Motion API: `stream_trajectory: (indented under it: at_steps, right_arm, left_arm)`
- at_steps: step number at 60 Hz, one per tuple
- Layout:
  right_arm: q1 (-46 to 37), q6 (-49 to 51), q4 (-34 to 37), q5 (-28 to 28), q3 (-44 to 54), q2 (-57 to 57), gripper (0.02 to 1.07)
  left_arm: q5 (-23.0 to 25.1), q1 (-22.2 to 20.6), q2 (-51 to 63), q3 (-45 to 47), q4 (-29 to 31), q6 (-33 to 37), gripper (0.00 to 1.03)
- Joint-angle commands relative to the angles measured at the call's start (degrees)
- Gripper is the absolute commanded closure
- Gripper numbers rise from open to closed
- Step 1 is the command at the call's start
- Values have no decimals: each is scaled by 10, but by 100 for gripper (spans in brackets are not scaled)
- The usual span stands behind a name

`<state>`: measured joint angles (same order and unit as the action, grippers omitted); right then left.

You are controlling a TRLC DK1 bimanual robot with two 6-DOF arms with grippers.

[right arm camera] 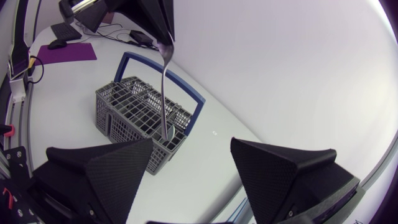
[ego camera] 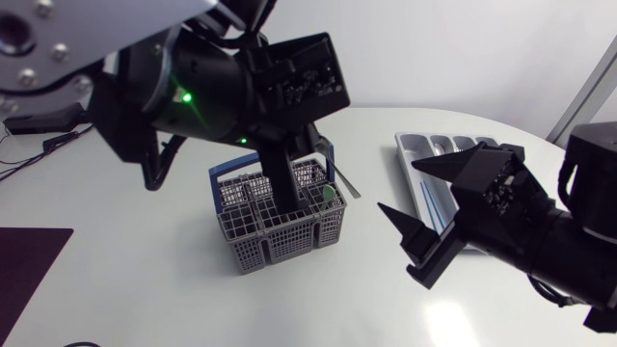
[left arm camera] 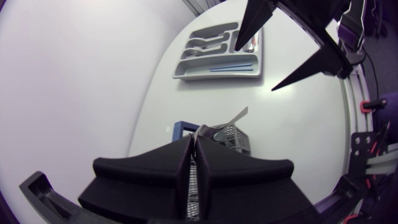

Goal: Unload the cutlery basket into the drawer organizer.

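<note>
While the left gripper [left arm camera: 194,149] pinches the silver utensil [right arm camera: 164,93] at a slant above the cutlery basket [ego camera: 280,236], the drawer organizer [ego camera: 410,149] lies past the basket, by the spread right gripper [ego camera: 398,186].

White table [ego camera: 125,299] w/ dark purple mat [ego camera: 29,275] flat on it — far L side, at the edge.
</note>
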<state>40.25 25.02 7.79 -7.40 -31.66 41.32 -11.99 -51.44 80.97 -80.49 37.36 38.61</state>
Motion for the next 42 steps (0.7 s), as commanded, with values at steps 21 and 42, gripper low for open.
stream_trajectory:
  at_steps: [21, 42]
  right_arm:
    - [83, 73, -132, -86, 62, -2, 25]
    - [83, 96, -190, -86, 60, 53, 62]
  left_arm:
    - [168, 47, 120, -177, 144, -233, 100]
    - [246, 57, 149, -208, 194, -293, 100]
